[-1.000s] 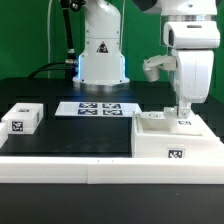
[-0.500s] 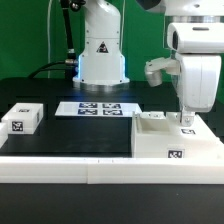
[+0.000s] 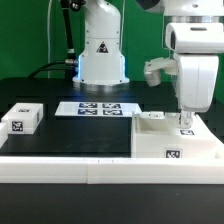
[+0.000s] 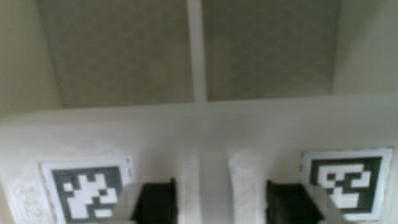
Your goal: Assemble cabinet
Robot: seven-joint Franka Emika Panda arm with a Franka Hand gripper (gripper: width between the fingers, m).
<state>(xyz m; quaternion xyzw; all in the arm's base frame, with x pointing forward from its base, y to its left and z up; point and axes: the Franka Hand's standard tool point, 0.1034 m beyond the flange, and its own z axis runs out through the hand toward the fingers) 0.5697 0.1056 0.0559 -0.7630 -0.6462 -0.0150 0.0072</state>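
Note:
The cabinet (image 3: 160, 140), a large white boxy body with marker tags, stands at the exterior view's right near the table's front edge. My gripper (image 3: 185, 120) reaches straight down onto the body's back right part. In the wrist view my gripper (image 4: 224, 205) has its two dark fingers (image 4: 157, 205) on either side of a white upright wall of the cabinet (image 4: 222, 150). There is space between the wall and each finger. A marker tag (image 4: 86, 190) lies on the white surface on each side of the fingers. A small white panel (image 3: 22, 119) with a tag lies at the exterior view's left.
The marker board (image 3: 98, 108) lies flat at the back middle of the black table, in front of the robot's white base (image 3: 102, 55). A white rim (image 3: 70, 165) runs along the table's front edge.
My gripper has shifted only slightly, at the same height on the cabinet. The panel at the left has not moved.

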